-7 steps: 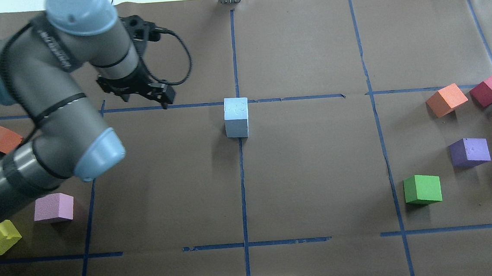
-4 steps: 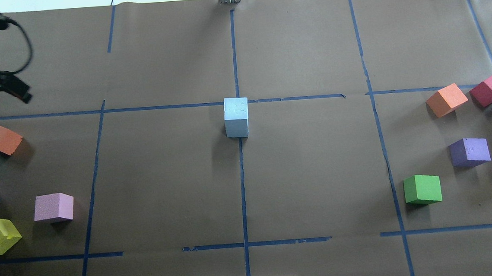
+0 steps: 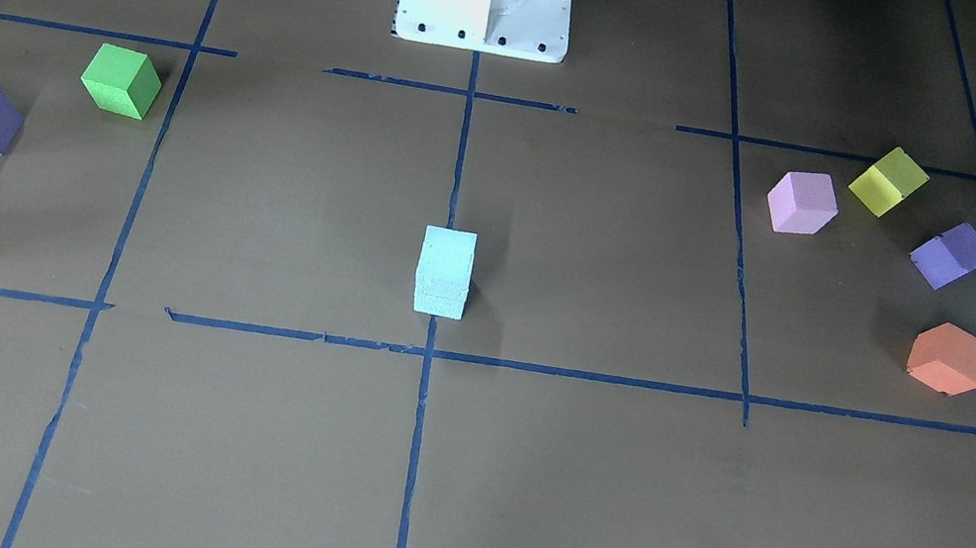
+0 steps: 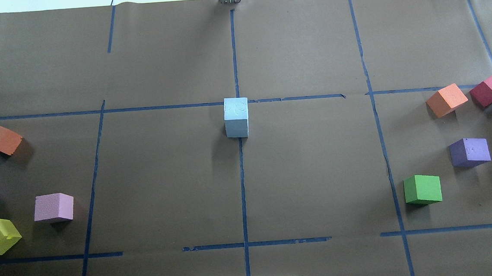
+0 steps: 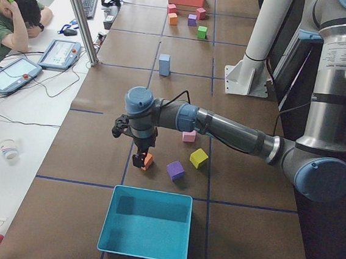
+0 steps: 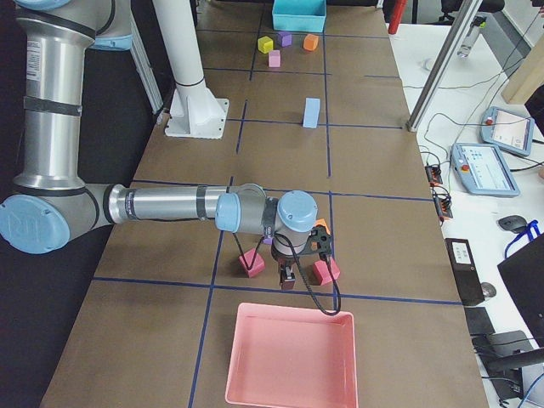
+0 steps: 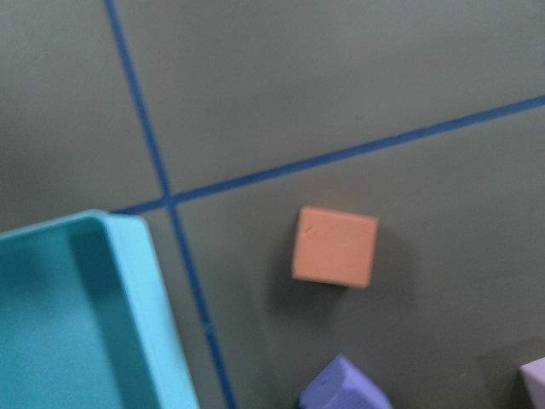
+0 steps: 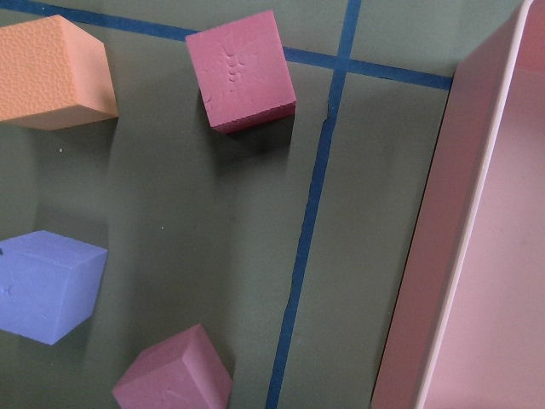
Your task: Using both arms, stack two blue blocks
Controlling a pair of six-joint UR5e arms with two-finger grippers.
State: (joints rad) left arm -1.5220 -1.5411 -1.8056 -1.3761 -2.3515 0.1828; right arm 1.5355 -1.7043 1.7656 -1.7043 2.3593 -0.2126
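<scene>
The two blue blocks (image 4: 236, 117) stand stacked, one on the other, on the centre tape line. The seam between them shows in the front view (image 3: 444, 271). The stack also shows in the left side view (image 5: 164, 64) and the right side view (image 6: 311, 112). No gripper touches it. My left gripper (image 5: 138, 157) hangs over an orange cube (image 7: 335, 246) at the table's left end. My right gripper (image 6: 287, 276) hangs among maroon cubes (image 8: 242, 70) at the right end. I cannot tell whether either gripper is open or shut.
A teal box (image 5: 145, 222) lies at the left end and a pink tray (image 6: 289, 357) at the right end. Pink, yellow, purple and orange cubes lie on the left (image 4: 54, 207). Green, purple, orange and maroon cubes lie on the right (image 4: 423, 189).
My left arm has pulled back to the left and left the overhead view. The blue stack has not moved.
</scene>
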